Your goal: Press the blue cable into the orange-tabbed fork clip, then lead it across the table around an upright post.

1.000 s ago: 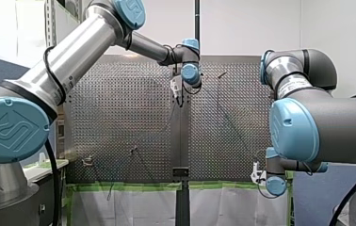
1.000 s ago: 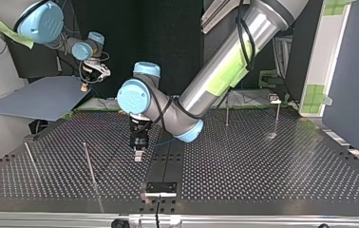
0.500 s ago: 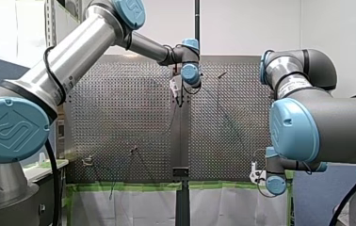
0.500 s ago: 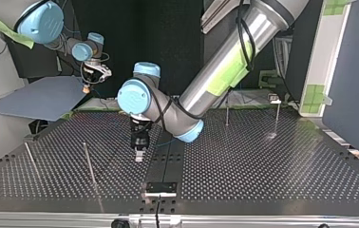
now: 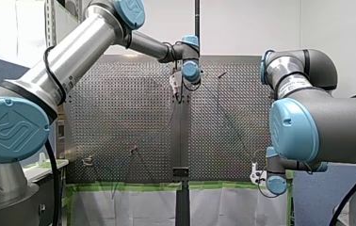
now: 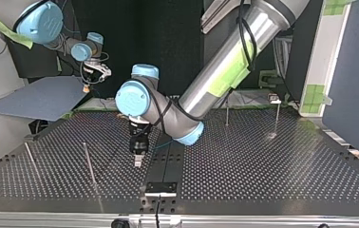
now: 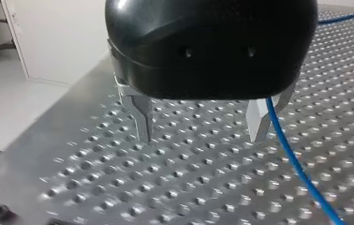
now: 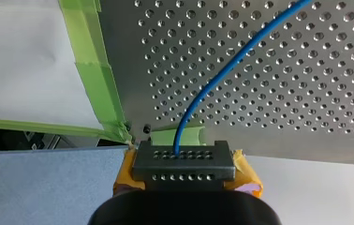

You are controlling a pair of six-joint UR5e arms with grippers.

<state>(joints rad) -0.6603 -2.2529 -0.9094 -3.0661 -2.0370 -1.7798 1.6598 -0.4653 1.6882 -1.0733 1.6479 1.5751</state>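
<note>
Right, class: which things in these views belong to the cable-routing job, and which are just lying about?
Job: blue cable, held in my right gripper; my left gripper, open over the perforated table; upright posts. The fork clip is too small to tell.

Lying about: green tape at the table's edge; grey-blue sheet beside the table.

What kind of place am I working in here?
Probably a robotics lab bench: perforated metal table, thin upright posts, green tape along its edge, a blue cable.
</note>
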